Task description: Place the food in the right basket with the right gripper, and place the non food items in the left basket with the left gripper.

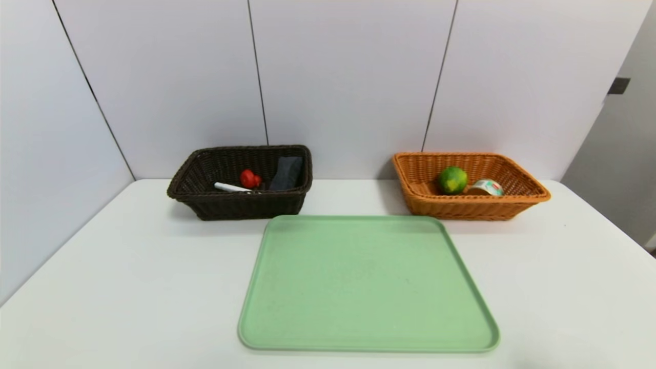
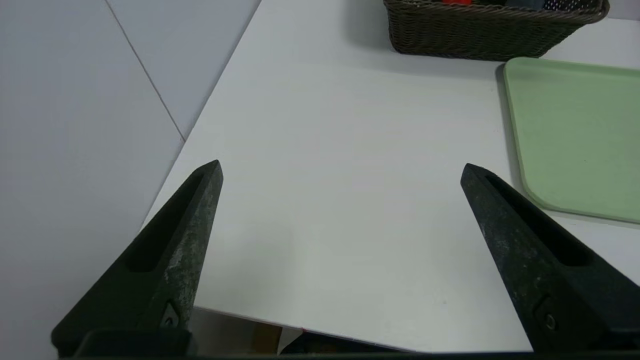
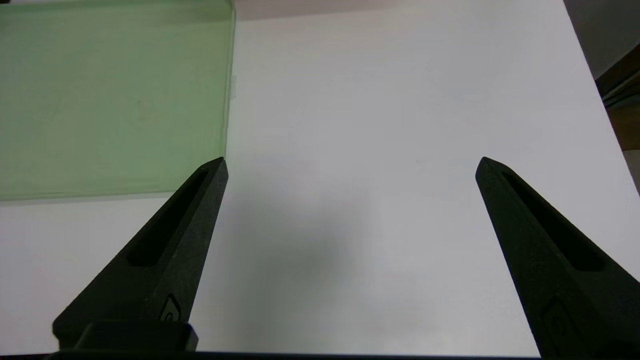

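Two claws, left claw (image 2: 341, 167) and right claw (image 3: 351, 162), gape empty; left basket (image 1: 205, 197) holds three items, right basket (image 1: 523, 192) two.

In the head view neither arm appears, and the roll of tape (image 1: 486, 187) sits half hidden behind the orange basket's (image 1: 476, 207) near wall, its label too small to read. The dark basket (image 2: 480, 35) is cut off by the left wrist view's edge, leaving only slivers of its contents. The green tray (image 3: 110, 100) runs past the right wrist view's edge.
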